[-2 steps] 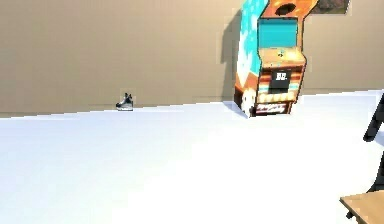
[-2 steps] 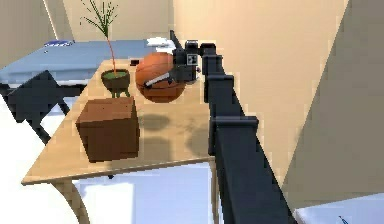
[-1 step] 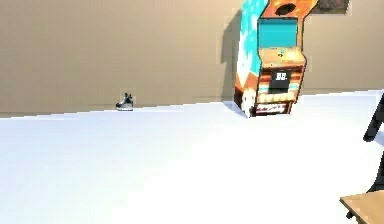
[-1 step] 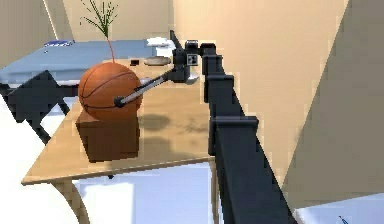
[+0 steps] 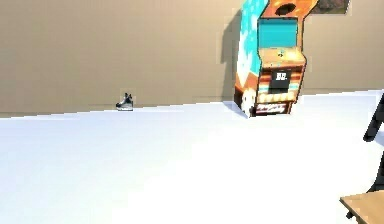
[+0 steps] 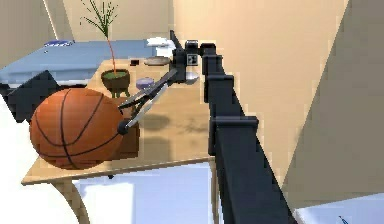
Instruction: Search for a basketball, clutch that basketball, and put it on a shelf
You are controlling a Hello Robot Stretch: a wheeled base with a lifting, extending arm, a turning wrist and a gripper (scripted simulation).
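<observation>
Close by, an orange basketball [image 6: 75,128] is showing against the near corner of a wooden table [image 6: 175,138], with the gripper [image 6: 120,114] reaching its fingers to the ball's side; whether they are grasping it cannot be told. Without a firm grip, a lift is risking the ball rolling off the edge, or the arm [image 6: 235,140] brushing the potted plant [image 6: 114,78]

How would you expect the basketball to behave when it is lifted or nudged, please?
The basketball is round, so it would probably roll freely if nudged on the table. It looks wide against the thin fingers, so it may slip. It likely keeps its shape.
</observation>
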